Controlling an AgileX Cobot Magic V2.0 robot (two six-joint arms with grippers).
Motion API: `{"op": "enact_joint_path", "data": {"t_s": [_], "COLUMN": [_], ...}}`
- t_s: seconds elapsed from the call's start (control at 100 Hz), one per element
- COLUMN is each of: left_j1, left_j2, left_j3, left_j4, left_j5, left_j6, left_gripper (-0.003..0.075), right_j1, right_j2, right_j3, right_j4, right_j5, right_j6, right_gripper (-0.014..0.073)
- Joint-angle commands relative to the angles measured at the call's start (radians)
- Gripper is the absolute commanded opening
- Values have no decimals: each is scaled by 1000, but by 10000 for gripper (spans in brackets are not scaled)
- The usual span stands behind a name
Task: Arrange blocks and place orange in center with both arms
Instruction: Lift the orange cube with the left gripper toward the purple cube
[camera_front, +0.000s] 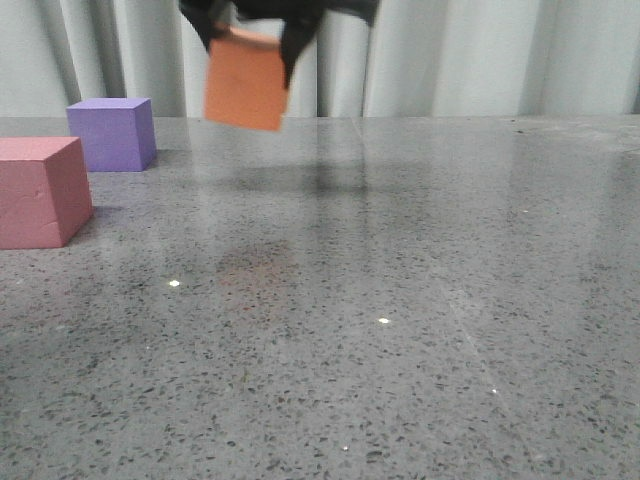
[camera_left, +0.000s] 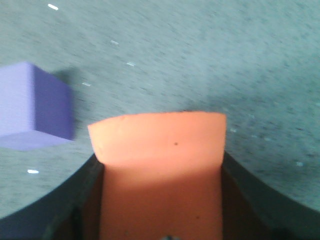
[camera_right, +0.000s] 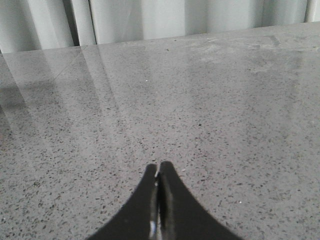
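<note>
My left gripper (camera_front: 250, 42) is shut on the orange cube (camera_front: 246, 80) and holds it high above the table, tilted, at the top of the front view. In the left wrist view the orange cube (camera_left: 160, 170) fills the space between the black fingers (camera_left: 82, 200). The purple cube (camera_front: 113, 132) stands at the far left; it also shows in the left wrist view (camera_left: 32, 107). The pink-red cube (camera_front: 40, 190) stands in front of it at the left edge. My right gripper (camera_right: 158, 172) is shut and empty over bare table; it is out of the front view.
The grey speckled table (camera_front: 400, 300) stretches to the right of the cubes. Pale curtains (camera_front: 450, 55) hang behind the table's far edge.
</note>
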Motion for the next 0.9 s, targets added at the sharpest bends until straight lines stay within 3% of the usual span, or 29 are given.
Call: {"op": "enact_joint_path", "data": {"t_s": [0.0, 0.35, 0.65, 0.89], "left_j1": [7, 114, 238, 334], "left_j2": [-92, -228, -404, -455], "left_j3": [-28, 122, 434, 530], "left_j4": [90, 152, 69, -60], "left_j5": [13, 15, -219, -388], "left_j6": [23, 27, -9, 2], "left_gripper": [59, 59, 32, 29], "right_j1": [-5, -5, -5, -5], "right_j2": [-26, -26, -26, -26], "right_j3": [-14, -14, -14, -14], "right_j4": [-3, -3, -3, -3], "right_j5": [-84, -84, -84, -84], "right_j6": [-9, -9, -9, -9], "right_gripper": [-67, -67, -67, -67]}}
